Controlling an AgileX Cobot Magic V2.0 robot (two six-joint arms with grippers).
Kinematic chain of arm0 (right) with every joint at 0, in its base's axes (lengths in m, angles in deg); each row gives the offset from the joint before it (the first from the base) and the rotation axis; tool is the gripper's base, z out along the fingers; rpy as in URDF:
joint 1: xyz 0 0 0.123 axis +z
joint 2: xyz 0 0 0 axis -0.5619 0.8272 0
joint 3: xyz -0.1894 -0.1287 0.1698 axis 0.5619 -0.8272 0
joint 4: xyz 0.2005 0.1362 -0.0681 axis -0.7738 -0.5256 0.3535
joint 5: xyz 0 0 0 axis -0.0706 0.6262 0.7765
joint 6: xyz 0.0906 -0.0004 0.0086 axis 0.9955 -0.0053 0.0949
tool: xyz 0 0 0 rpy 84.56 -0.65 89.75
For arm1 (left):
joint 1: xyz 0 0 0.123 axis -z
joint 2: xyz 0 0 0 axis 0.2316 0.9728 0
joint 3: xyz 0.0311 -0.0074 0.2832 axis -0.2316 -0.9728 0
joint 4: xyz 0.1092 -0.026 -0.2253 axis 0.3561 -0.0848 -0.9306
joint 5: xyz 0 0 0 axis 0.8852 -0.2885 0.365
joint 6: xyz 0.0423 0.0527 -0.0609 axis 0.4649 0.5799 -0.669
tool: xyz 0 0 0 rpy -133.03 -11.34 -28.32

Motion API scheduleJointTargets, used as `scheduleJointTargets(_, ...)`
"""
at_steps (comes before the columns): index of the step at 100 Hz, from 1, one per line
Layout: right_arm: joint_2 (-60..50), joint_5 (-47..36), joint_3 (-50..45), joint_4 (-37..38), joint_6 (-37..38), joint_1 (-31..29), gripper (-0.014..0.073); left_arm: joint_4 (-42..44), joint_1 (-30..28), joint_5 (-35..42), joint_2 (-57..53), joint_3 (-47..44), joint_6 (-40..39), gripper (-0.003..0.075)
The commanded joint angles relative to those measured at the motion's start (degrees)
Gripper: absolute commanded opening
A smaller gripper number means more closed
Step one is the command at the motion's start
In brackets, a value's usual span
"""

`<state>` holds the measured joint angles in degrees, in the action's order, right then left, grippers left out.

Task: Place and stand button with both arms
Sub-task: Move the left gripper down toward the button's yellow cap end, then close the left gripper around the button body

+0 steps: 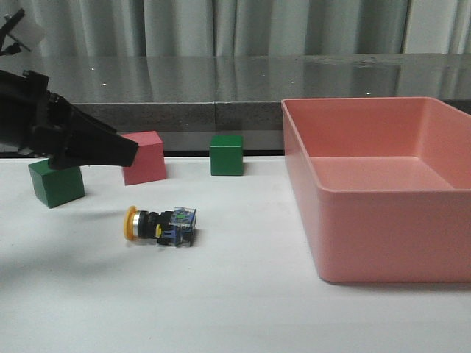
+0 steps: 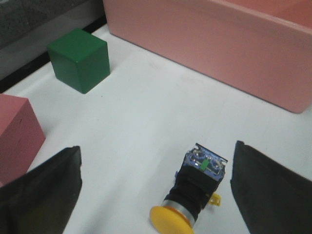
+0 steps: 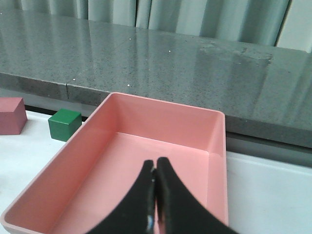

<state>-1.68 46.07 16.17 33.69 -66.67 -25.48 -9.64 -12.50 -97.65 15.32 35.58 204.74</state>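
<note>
The button (image 1: 160, 224) lies on its side on the white table, yellow cap to the left and clear-blue base to the right. My left gripper (image 1: 126, 152) hangs above and to the left of it, in front of the pink cube. In the left wrist view that gripper (image 2: 156, 148) is open, and the button (image 2: 195, 187) lies on the table between the two fingers, closer to one finger (image 2: 273, 195), untouched. My right gripper (image 3: 155, 165) is shut with nothing in it, hovering over the pink bin (image 3: 165, 105). The right arm is out of the front view.
A large pink bin (image 1: 309, 147) fills the right side of the table. Behind the button stand a green cube (image 1: 56, 184) at the left, a pink cube (image 1: 146, 158) and a second green cube (image 1: 226, 154). A grey ledge and curtains lie beyond.
</note>
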Motion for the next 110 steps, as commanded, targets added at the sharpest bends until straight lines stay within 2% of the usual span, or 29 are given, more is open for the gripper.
scheduleJointTargets(1,-0.2,-3.8,1.6,-0.4,0.0,-0.4,-0.0061,-4.2,0.9,-4.4,-1.4,1.5,3.0,0.0597)
scheduleJointTargets(36,-0.2,-3.8,1.6,-0.4,0.0,-0.4,-0.0061,-4.7,4.6,-3.2,4.0,1.5,15.4,0.0597)
scheduleJointTargets(110,-0.2,-3.8,1.6,-0.4,0.0,-0.4,-0.0061,-4.2,4.6,-3.1,12.1,1.5,22.0,0.0597)
